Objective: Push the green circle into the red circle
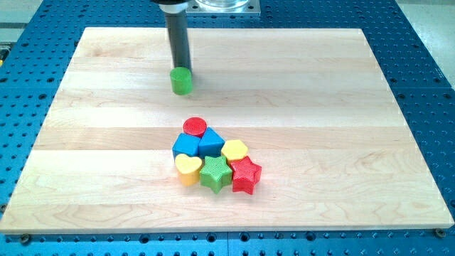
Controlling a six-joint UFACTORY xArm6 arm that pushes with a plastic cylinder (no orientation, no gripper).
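My tip (182,67) stands at the top edge of the green circle (182,81), on its far side from the cluster; it appears to be touching the block or just short of it, and the exact contact cannot be confirmed. The tool is a bare rod with nothing to open or close, and it carries nothing. The red circle (195,127) lies below my tip and slightly toward the view's right, apart from the green circle with bare wooden board (92,107) between them. It sits at the top of a tight cluster: blue blocks (199,144) directly beneath it, then a yellow heart (188,168), a green star (215,173), a yellow block (234,150) and a red star (246,175). Judgement: the approach is complete and the push itself is in hand. The next move calls for a steady stroke toward the view's bottom, angled slightly right, kept centred behind the green circle so it does not roll off sideways.
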